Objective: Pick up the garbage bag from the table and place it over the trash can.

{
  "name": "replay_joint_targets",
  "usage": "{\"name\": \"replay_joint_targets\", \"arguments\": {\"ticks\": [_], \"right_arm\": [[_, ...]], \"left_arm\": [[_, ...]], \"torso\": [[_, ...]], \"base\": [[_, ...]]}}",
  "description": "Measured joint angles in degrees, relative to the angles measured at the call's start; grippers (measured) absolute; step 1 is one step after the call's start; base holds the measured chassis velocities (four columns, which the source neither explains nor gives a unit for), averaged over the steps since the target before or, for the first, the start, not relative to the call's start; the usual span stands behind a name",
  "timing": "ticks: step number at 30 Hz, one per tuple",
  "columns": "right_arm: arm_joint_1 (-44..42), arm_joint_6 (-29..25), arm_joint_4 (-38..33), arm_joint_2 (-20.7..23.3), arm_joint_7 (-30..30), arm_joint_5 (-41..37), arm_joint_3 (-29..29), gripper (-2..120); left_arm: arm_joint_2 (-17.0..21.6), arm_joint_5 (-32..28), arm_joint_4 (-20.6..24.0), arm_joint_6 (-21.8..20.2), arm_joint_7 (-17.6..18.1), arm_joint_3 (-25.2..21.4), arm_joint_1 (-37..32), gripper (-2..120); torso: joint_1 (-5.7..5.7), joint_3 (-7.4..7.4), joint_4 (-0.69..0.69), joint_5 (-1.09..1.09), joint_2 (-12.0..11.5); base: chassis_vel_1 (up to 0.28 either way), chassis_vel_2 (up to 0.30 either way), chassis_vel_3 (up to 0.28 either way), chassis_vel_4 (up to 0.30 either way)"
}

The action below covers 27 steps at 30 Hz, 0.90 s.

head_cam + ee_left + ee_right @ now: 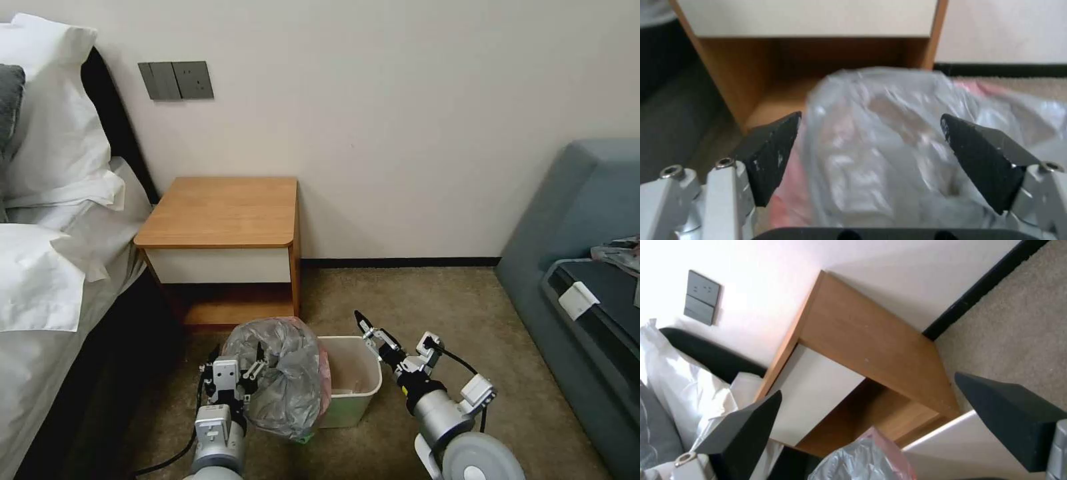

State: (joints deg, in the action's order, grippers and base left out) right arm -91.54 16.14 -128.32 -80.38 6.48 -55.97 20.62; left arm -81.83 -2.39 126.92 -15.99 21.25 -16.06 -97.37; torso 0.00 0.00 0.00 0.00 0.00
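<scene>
The garbage bag (283, 380), crinkly grey with a pinkish-red rim, sits bunched up over the left side of the cream trash can (353, 383) on the carpet. The can's right half shows uncovered. My left gripper (257, 371) is pressed against the bag's left side. In the left wrist view its fingers are spread wide, open, around the bag (871, 150). My right gripper (369, 331) hovers open just above the can's right rim, apart from the bag (862, 460). The table (220, 213) stands behind the can with a bare top.
A bed with white pillows (53, 167) runs along the left, close to my left arm. On the right stands a blue-grey sofa (587, 267). Open carpet (433, 293) lies between the can and the sofa. The wall is right behind the table.
</scene>
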Motion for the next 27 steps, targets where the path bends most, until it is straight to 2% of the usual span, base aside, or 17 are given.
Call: {"name": "replay_joint_targets", "arguments": {"ticks": [9,27], "right_arm": [[-0.56,-1.00,0.62,-0.74,-0.24,0.39,0.23,100],[-0.48,-1.82,1.64,-1.12,-0.25,1.00,0.45,100]], "left_arm": [[-0.38,-1.36,-3.94,-1.28,0.54,2.31,1.65,81],[-0.62,-3.83,-6.99,-3.02,0.59,2.82,4.34,81]], "torso": [[0.00,0.00,0.00,0.00,0.00],[0.00,0.00,0.00,0.00,0.00]], "base": [[0.000,0.000,0.000,0.000],[0.000,0.000,0.000,0.000]]}}
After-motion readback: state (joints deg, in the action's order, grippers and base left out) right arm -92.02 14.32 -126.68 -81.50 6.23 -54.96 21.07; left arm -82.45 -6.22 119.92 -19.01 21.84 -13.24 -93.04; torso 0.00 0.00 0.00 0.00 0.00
